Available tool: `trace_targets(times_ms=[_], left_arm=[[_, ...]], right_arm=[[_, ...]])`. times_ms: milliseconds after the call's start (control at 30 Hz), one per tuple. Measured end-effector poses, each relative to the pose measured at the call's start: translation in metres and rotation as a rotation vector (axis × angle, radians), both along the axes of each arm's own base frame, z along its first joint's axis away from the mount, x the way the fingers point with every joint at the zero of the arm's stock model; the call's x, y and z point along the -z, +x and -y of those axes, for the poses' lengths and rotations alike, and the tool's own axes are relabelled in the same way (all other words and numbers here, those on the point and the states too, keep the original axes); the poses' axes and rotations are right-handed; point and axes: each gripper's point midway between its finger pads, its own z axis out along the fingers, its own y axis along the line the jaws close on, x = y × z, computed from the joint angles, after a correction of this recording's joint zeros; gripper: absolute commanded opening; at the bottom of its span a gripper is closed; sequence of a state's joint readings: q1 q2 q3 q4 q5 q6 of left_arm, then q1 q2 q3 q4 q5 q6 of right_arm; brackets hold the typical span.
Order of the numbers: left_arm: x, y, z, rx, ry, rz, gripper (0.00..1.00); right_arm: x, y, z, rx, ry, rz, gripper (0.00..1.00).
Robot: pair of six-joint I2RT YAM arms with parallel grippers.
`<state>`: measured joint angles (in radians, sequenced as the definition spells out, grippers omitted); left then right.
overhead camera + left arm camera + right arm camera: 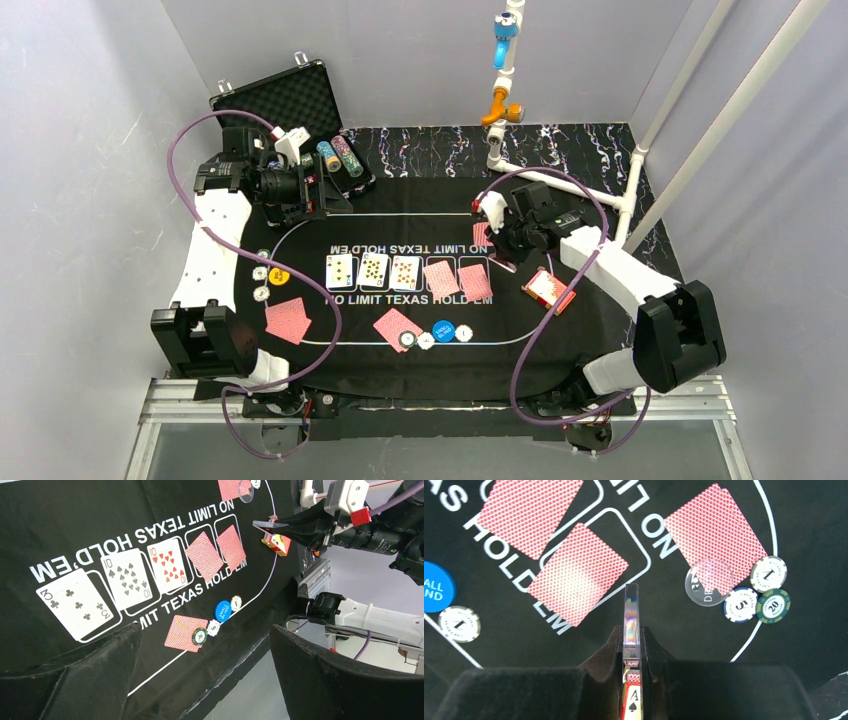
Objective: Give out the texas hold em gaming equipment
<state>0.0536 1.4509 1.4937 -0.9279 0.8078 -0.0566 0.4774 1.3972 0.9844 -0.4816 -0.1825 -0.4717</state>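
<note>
My right gripper (pixel 631 632) is shut on a thin clear flat piece (pixel 631 612), seen edge-on above the mat's far right. Close by lie red-backed cards (pixel 716 532), a clear dealer button (pixel 708 582) and striped chips (pixel 754 600). Three face-up cards (pixel 373 270) and two face-down cards (pixel 458 280) fill the mat's printed row. The red deck (pixel 549 290) sits right of them. Nearer me are a face-down card (pixel 182 631), chips (pixel 200 637) and a blue button (pixel 222 611). My left gripper (pixel 204 632) is open and holds nothing, by the case (pixel 285 100).
The black foam-lined case stands open at the back left with chip stacks (pixel 338 155) in it. A yellow button (pixel 279 276), white chips (pixel 261 284) and a face-down card (pixel 288 320) lie at the mat's left end. A white pipe frame (pixel 560 185) stands behind the right arm.
</note>
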Motion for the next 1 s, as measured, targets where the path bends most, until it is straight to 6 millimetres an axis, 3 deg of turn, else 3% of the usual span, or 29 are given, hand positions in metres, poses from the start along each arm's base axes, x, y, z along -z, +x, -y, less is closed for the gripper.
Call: trace_targets(times_ms=[333, 767, 1000], left_arm=[[-0.002, -0.001, 0.0, -0.001, 0.001, 0.01, 0.98], [-0.001, -0.001, -0.002, -0.006, 0.008, 0.008, 0.98], [0.0, -0.001, -0.002, -0.006, 0.013, 0.009, 0.98]], right_arm=[[0.023, 0.011, 0.015, 0.042, -0.014, -0.028, 0.01], [0.042, 0.016, 0.011, 0.021, -0.015, -0.046, 0.01], [0.049, 0.019, 0.009, 0.012, -0.017, -0.045, 0.1]])
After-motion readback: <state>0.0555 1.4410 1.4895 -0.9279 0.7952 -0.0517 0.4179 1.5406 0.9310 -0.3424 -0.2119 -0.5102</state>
